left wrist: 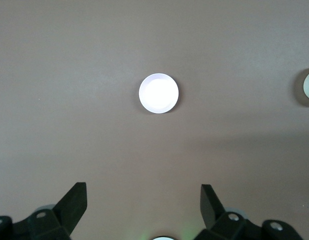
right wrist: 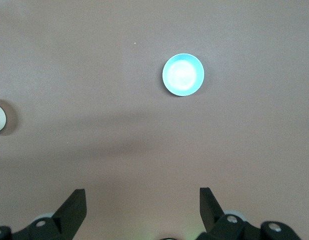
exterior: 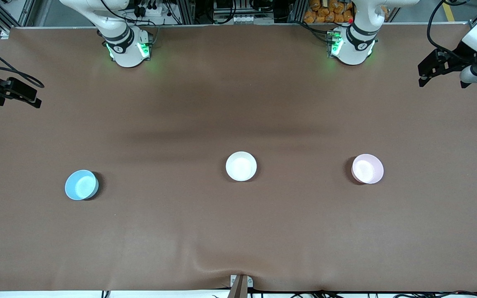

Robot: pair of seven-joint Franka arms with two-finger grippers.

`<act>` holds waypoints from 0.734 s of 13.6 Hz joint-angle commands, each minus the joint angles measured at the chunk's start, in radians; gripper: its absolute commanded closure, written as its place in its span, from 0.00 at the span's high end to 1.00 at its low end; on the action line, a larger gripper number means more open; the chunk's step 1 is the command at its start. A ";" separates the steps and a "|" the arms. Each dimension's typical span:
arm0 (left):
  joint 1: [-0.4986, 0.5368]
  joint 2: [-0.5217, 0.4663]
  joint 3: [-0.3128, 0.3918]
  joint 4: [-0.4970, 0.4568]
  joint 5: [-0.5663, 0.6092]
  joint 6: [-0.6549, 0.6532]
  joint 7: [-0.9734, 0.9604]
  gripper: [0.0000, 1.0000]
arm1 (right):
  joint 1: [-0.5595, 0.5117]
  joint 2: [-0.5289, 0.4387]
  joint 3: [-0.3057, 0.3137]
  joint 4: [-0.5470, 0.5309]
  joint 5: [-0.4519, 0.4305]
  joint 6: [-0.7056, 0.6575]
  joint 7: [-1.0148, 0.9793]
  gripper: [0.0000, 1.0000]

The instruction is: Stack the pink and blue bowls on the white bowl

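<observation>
Nearest the front camera, the small glossy sky-blue bowl (exterior: 81,185) sits toward the right arm's end. The glossy white bowl (exterior: 241,166) sits mid-table; the pale pink glossy bowl (exterior: 367,169), washed nearly white in the left wrist view, sits toward the left arm's end. All are well apart on the brown table (exterior: 238,231). Both arms wait high: left gripper (left wrist: 143,205) and right gripper (right wrist: 142,207) hang with fingers spread, empty.

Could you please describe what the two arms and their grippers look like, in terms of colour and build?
Both arms are glossy white with black joint rings, black cables and green lights at the bases. The left gripper and right gripper are black, each with two wedge-shaped black fingers. No markings are legible.
</observation>
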 commanded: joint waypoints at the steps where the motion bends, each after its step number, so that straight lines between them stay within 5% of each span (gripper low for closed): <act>1: -0.015 0.019 0.013 0.034 0.012 -0.033 -0.002 1.00 | 0.007 -0.007 0.001 0.010 0.002 -0.003 0.021 1.00; 10: -0.007 0.008 0.031 0.028 -0.074 -0.064 -0.019 1.00 | 0.005 -0.005 -0.001 0.008 0.002 -0.005 0.021 1.00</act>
